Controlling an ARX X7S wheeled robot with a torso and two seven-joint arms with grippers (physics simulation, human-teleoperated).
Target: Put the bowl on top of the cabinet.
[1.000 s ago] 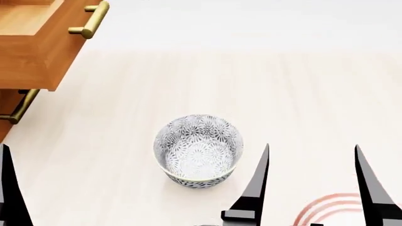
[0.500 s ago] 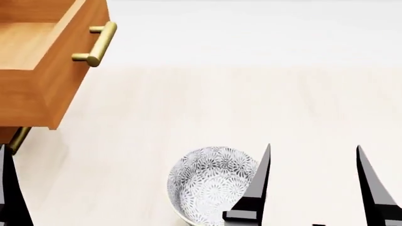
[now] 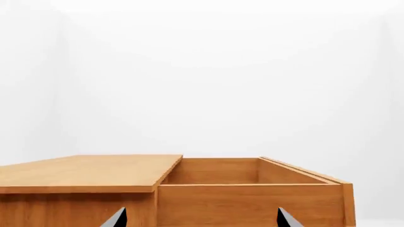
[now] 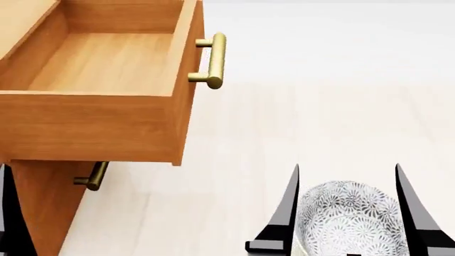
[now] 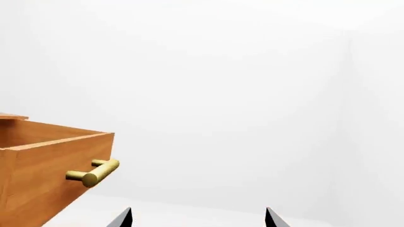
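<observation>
The bowl (image 4: 352,224), white with a dense grey-blue floral pattern, sits on the pale floor at the bottom right of the head view. My right gripper (image 4: 346,168) is open, and its two black fingers frame the bowl on either side in that view; contact cannot be judged. The right wrist view shows that gripper (image 5: 198,218) open with nothing between the tips. The cabinet (image 4: 42,192) stands at the left with its top drawer (image 4: 106,69) pulled out and empty. My left gripper (image 3: 202,220) is open, level with the cabinet's flat top (image 3: 82,172).
Brass bar handles stick out from the open drawer (image 4: 212,58) and the drawer below (image 4: 92,176). The drawer (image 5: 50,161) overhangs the floor to the left of the bowl. One left finger (image 4: 10,213) shows at the head view's left edge. White walls lie behind.
The head view has shifted: the cabinet and open drawer now fill the upper left, and the bowl has slid to the bottom right, between the right fingers. The red-ringed plate has left the view.
</observation>
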